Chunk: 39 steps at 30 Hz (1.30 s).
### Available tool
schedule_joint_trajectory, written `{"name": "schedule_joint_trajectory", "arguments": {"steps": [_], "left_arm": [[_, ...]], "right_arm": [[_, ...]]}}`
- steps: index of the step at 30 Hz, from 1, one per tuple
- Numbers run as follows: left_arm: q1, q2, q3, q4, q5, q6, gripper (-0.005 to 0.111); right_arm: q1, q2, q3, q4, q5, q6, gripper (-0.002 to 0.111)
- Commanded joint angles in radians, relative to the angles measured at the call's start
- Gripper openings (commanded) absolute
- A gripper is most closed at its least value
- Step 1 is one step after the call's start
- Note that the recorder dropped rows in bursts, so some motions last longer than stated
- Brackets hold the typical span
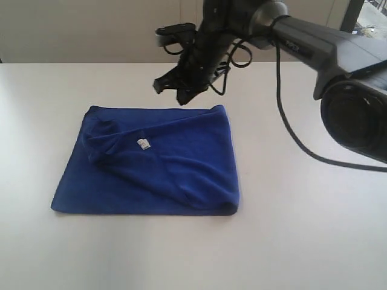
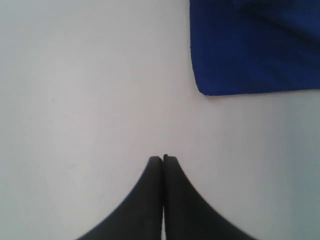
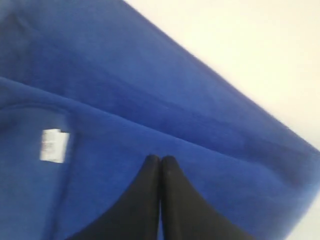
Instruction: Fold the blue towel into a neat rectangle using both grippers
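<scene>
Fingers [image 2: 150, 200] of the left gripper [image 2: 163, 160] and right gripper [image 3: 160, 159] are pinched together empty, while the blue towel [image 1: 181, 169] mid-frame looks folded yet rumpled, with squaring up seemingly left.

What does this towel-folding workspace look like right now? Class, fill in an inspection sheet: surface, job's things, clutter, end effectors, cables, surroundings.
Surface: white table, smooth.
Job's things: blue towel folded over, top layer skewed with a diagonal ridge; white tag facing up.
Clutter: nothing seen.
End effectors: left end effector shut, empty, over bare table beside a towel corner; right end effector shut, empty, above the towel near its far edge.
Cables: black cable loops from the right arm, apart from the towel.
Surroundings: pale wall behind the table.
</scene>
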State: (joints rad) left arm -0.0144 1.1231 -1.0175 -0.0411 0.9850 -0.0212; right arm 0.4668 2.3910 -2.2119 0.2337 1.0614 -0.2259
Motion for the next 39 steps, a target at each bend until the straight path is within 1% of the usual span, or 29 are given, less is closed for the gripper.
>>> {"name": "schedule_joint_trajectory", "arguments": {"steps": [1, 6, 15, 19, 24, 29, 33, 39], "left_arm": [[0.002, -0.008, 0.005, -0.005, 0.01, 0.0, 0.0], [0.002, -0.008, 0.005, -0.005, 0.01, 0.0, 0.0], [0.002, -0.008, 0.005, -0.005, 0.01, 0.0, 0.0], [0.002, -0.008, 0.005, -0.005, 0.01, 0.0, 0.0], [0.002, -0.008, 0.005, -0.005, 0.01, 0.0, 0.0], [0.002, -0.008, 0.005, -0.005, 0.01, 0.0, 0.0], [0.002, -0.008, 0.005, -0.005, 0.01, 0.0, 0.0], [0.002, -0.008, 0.005, -0.005, 0.01, 0.0, 0.0]], "right_arm": [[-0.072, 0.056, 0.001, -0.003, -0.001, -0.065, 0.0], [-0.116, 0.096, 0.001, -0.007, -0.045, -0.065, 0.0], [-0.128, 0.143, 0.002, -0.072, -0.058, -0.058, 0.0], [-0.128, 0.146, 0.002, -0.135, -0.005, -0.042, 0.0], [-0.129, 0.146, 0.002, -0.171, 0.155, 0.008, 0.0], [-0.129, 0.135, 0.002, -0.187, 0.16, 0.086, 0.0], [-0.129, 0.132, 0.012, -0.198, 0.16, 0.099, 0.0], [-0.129, 0.093, 0.14, -0.21, 0.16, 0.105, 0.0]]}}
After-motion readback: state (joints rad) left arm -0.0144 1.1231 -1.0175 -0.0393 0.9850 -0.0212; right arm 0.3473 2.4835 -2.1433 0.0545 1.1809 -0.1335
